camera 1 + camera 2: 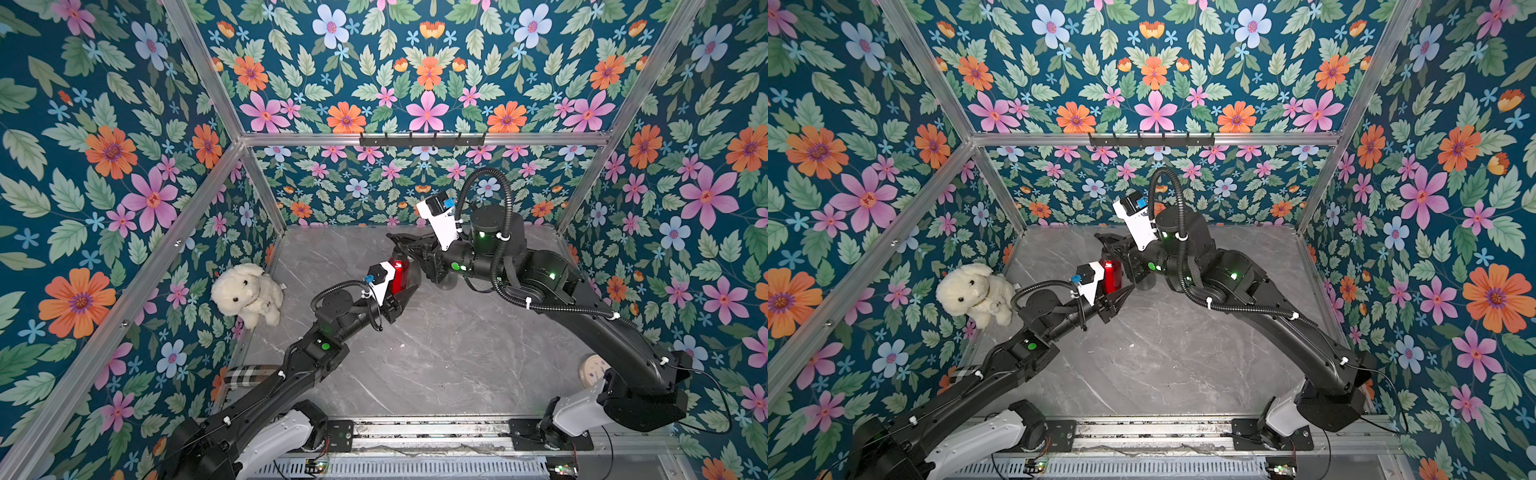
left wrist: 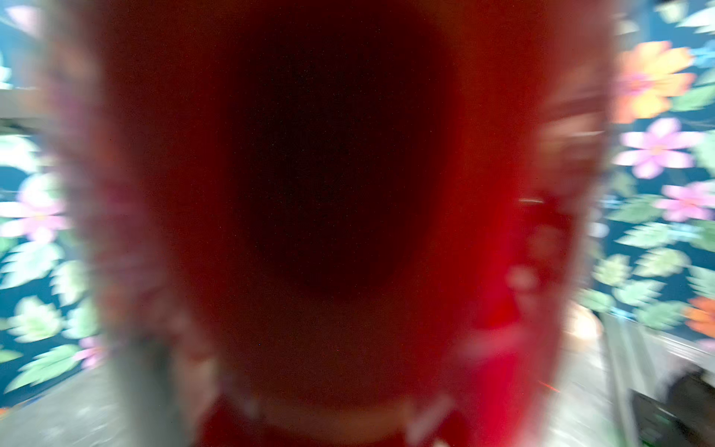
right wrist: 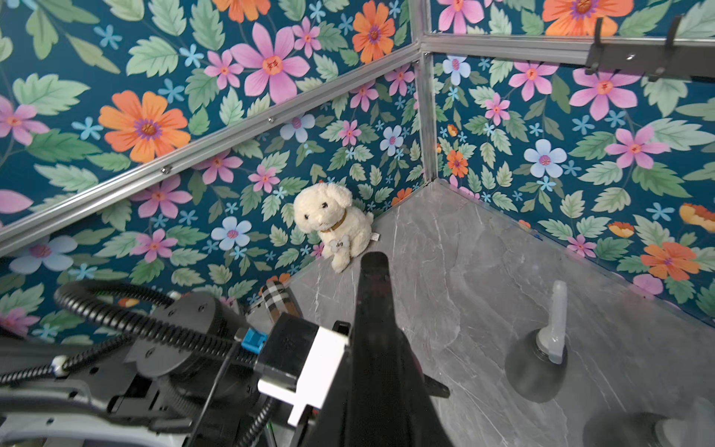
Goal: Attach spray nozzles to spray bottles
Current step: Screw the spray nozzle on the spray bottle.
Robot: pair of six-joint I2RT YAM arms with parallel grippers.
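Note:
The shiny red spray bottle (image 1: 400, 272) (image 1: 1112, 272) is held upright above mid-table with my left gripper (image 1: 402, 287) shut around its body. It fills the left wrist view as a red blur (image 2: 503, 294). A black spray nozzle (image 1: 397, 252) sits on its neck. My right gripper (image 1: 405, 243) (image 3: 373, 271) reaches over that nozzle, fingers closed together into one black wedge; they pinch the nozzle. A smoky-grey spray bottle (image 3: 536, 367) carrying a whitish nozzle (image 3: 557, 321) stands behind, mostly under the right arm (image 1: 448, 283). A second grey bottle (image 3: 634, 429) shows at the frame edge.
A cream plush dog (image 1: 247, 293) sits against the left wall. A plaid item (image 1: 249, 374) lies near the left arm's base. A round beige object (image 1: 592, 370) rests by the right arm's base. A black hook rail (image 1: 422, 140) hangs on the back wall.

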